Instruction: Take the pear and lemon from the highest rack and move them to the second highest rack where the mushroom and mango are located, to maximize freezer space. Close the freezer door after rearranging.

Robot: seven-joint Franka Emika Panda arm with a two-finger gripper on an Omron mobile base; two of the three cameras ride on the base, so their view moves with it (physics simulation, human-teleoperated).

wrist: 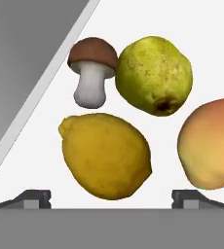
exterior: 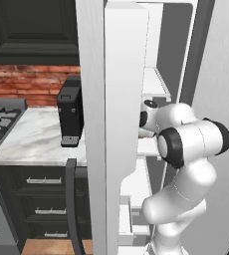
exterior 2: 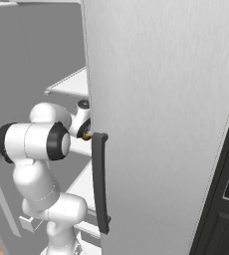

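**Lemon, pear, mushroom and mango together on one white freezer shelf**

The lemon lies nearest to the camera in the hand view. It is a dull yellow oval with a finely pitted skin and a small pointed tip at its upper left. Above it, to the right, sits the pear, yellow-green with dark speckles and a brown blossom end that faces down toward the lemon. Just beside the pear, at its left, is the mushroom, with a smooth brown cap and a thick white stem; cap and pear look to be touching. The mango is at the right edge of this view, rounded, orange with a yellow blush, and cut by the frame. All four rest on the same flat, matte white shelf, whose straight edge runs diagonally at the left against a grey wall.

The gripper hangs over the lemon with its two dark fingertips wide apart and holding nothing; the lemon lies between them without touching.

In the left base view the white arm reaches into the freezer, past its light-grey side and white shelves. The freezer door stands open, a brushed grey panel with a long dark vertical handle. A black coffee machine stands on the marble counter before a red brick wall.
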